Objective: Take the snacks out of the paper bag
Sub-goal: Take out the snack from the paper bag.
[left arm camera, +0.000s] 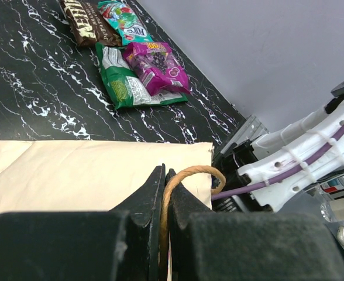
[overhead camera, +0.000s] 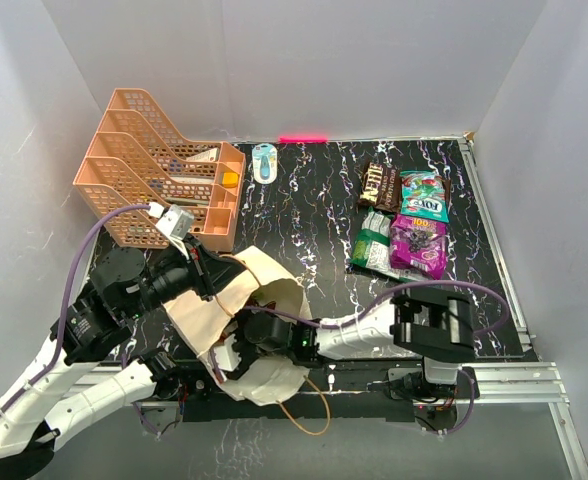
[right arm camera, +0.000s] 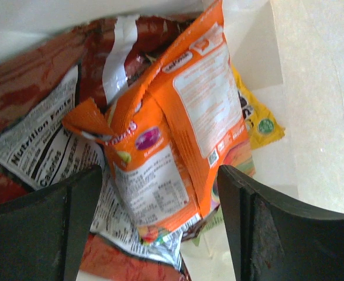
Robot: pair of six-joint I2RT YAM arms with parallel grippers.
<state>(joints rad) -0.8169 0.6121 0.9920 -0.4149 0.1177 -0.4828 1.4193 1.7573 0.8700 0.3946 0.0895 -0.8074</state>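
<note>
The beige paper bag lies on its side at the near edge of the black marbled table. My left gripper is shut on its brown cord handle, holding the mouth up. Reaching inside the bag, my right gripper stands open, its fingers on either side of an orange snack packet without pinching it. Under that lie a red-brown chip bag and a yellow packet. Outside, at the far right, lie a brown packet, a teal one, a purple pouch and a green packet.
A peach tiered rack stands at the back left, close behind my left arm. A small blue-and-white object lies near the back wall. White walls close off the table on three sides.
</note>
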